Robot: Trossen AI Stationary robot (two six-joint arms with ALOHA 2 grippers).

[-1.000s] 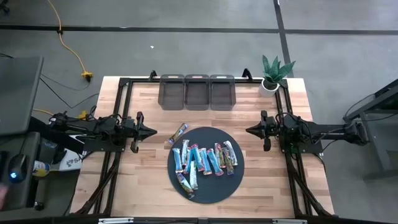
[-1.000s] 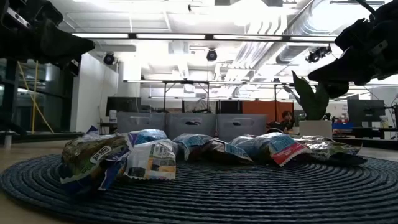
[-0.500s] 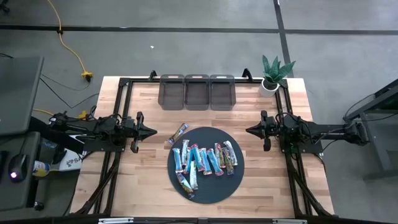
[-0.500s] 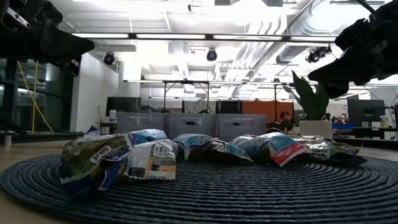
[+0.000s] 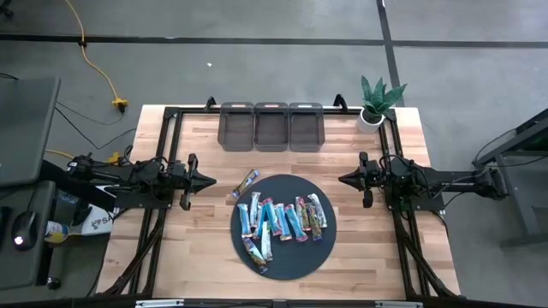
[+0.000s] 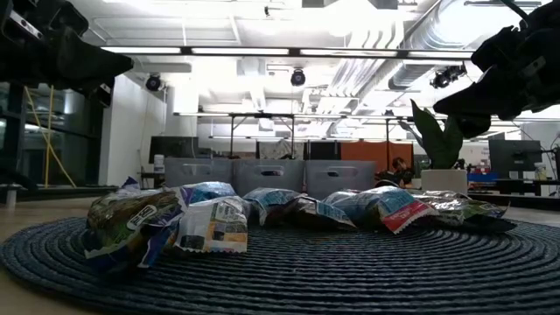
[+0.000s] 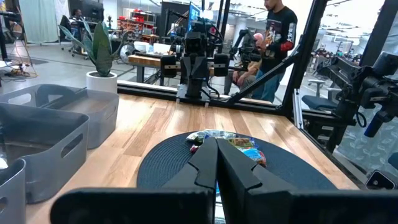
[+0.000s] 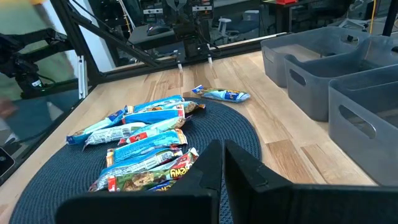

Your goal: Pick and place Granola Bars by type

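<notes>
On a round dark woven mat [image 5: 287,257] at table centre: foil-wrapped Granola Bars [image 5: 281,219], mostly light blue; one stray bar [image 5: 247,183] on bare wood just beside it. Left gripper [image 5: 211,181] and right gripper [image 5: 342,179], both flanking the mat: fingers clenched, nothing held.

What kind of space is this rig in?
Likely a robotics lab or open workshop: other arm rigs on benches behind, exposed ceiling ducts, a bare concrete floor.
</notes>
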